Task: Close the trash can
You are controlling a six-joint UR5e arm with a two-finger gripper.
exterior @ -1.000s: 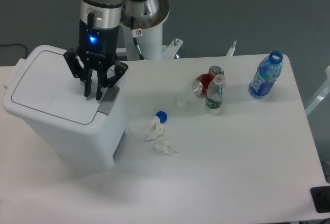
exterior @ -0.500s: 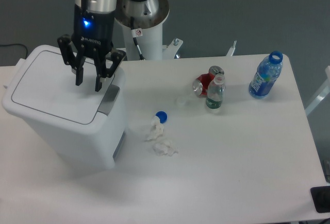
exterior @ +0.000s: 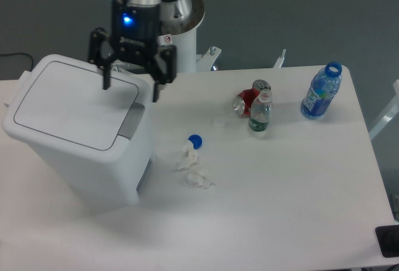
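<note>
The white table (exterior: 299, 177) fills most of what I can see, and its near and left edges are cut off. One trash can (exterior: 78, 134) stands at the table's left end, by far the biggest thing here, its flat lid lying down shut and the grey tab at the front corner facing the middle of the table. One arm reaches down over the can's back right corner; its upper part runs out of the top of the view. The gripper (exterior: 129, 89) hangs just above the lid with its two fingers spread wide and nothing between them, a blue light glowing on its body.

There are two bottles: a blue one (exterior: 321, 91) with a cap near the far right edge, and a smaller clear one (exterior: 260, 113) with a green label. One crushed red can (exterior: 249, 98) lies just behind the clear bottle, partly hidden by it. One crumpled tissue (exterior: 194, 170) sits near the trash can's front, and one blue cap (exterior: 195, 140) lies just beside it. The right half of the table toward me has open room.
</note>
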